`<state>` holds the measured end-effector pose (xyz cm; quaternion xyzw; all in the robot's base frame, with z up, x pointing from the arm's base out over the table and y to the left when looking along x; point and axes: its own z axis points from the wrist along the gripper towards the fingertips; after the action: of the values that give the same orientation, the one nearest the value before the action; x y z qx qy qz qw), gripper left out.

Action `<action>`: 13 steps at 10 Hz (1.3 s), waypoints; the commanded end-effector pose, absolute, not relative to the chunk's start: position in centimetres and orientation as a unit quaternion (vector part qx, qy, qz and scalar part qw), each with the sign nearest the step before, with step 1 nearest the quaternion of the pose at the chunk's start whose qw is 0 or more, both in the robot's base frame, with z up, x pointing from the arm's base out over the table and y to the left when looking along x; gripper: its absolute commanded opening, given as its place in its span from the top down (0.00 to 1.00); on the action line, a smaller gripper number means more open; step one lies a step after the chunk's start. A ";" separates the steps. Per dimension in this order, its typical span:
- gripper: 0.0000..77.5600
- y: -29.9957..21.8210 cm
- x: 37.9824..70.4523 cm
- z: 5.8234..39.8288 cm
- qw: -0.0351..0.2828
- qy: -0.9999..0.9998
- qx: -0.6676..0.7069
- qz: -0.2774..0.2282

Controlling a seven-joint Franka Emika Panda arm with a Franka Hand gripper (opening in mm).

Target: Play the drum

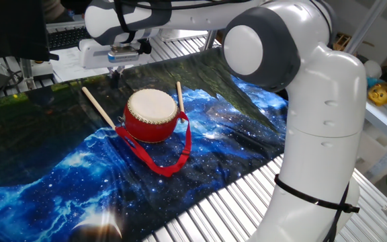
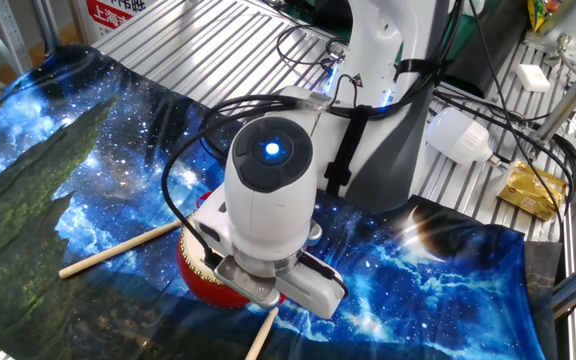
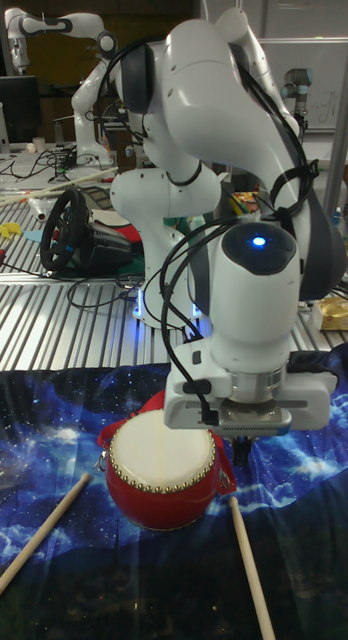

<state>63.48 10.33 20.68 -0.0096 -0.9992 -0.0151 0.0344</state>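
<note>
My claw (image 1: pixel 115 69) hangs above the far side of the cloth (image 1: pixel 66 175), behind the drum (image 1: pixel 152 115) and not touching it. Only dark finger stubs show under the white hand body in this fixed view; I cannot tell whether the claw is spread or closed.

The drum sits upright on the galaxy-print cloth covering the surface (image 1: pixel 213 212), cream skin up. Its red ribbon strap (image 1: pixel 166 158) loops out toward the near edge. One wooden stick (image 1: pixel 99 107) lies at the drum's left, near end at or just beside the body. A second stick (image 1: pixel 179 96) lies just past its right rim.

The other fixed view looks down my wrist: blue light on top, and the hand body blocks most of the drum (image 2: pixel 196 268). Only a red sliver and a bit of studded rim show. The long stick (image 2: pixel 118 249) lies on the cloth (image 2: pixel 58 150) pointing at the drum; the other stick (image 2: pixel 261 334) pokes out below my hand. Claw fingers are hidden here.

The tall fixed view faces me head-on. The drum (image 3: pixel 159 477) sits lower left of my hand, with studded rim and skin clear. The claw (image 3: pixel 240 442) is a dark shape under the flange, just right of the drum's rim; the gap is unreadable. Sticks here: one (image 3: pixel 39 535) at lower left, one (image 3: pixel 251 570) running down from below my hand.
</note>
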 end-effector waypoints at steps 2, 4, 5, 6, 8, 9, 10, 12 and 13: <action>1.00 10.6 63.8 20.5 0.034 -0.999 0.000 -0.018; 1.00 10.9 64.2 19.9 0.031 -0.999 0.006 -0.016; 1.00 11.4 64.7 19.1 0.030 -0.999 0.014 -0.018; 1.00 11.6 65.1 18.6 0.028 -0.999 0.014 -0.016; 1.00 11.8 66.1 18.2 0.028 -0.999 0.015 -0.017; 1.00 11.9 66.7 17.9 0.028 -0.999 0.016 -0.017; 1.00 11.9 66.9 17.7 0.028 -0.999 0.017 -0.017; 1.00 12.1 67.9 16.9 0.026 -0.999 0.020 -0.019; 1.00 12.2 68.1 16.8 0.025 -0.999 0.022 -0.019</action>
<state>67.82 12.07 16.81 0.0194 -0.9993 -0.0179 0.0276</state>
